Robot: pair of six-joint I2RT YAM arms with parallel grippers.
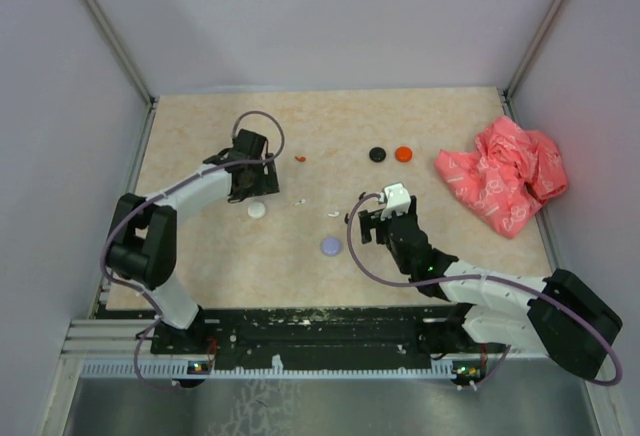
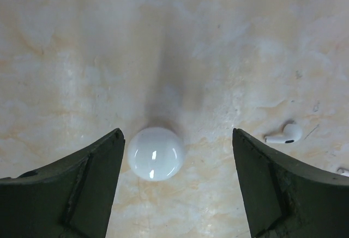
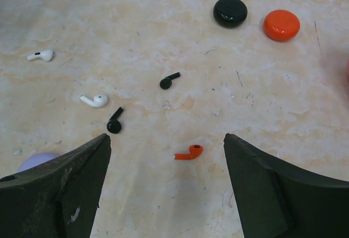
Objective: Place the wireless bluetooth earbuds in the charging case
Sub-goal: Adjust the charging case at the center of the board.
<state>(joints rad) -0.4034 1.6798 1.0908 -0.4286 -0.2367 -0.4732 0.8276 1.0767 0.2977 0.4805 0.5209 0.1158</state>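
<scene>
- Red earbud [image 3: 189, 152] on the table [image 3: 262, 96], just beyond the right gripper [image 3: 166, 137], in line with the gap between its fingers, untouched.
- Black earbuds [image 3: 169, 80] and white earbuds [image 3: 95, 100] farther off, toward the left.
- Lilac case [image 3: 35, 161] mostly hidden behind the near-left finger.
- Right jaws spread wide, pinching nothing.
- Left gripper [image 2: 178, 134] spread too, white case [image 2: 155, 153] between the fingers, closer to the left one, not pinched.
- White sliver at the left wrist view's right edge, cut off, unidentifiable.
</scene>
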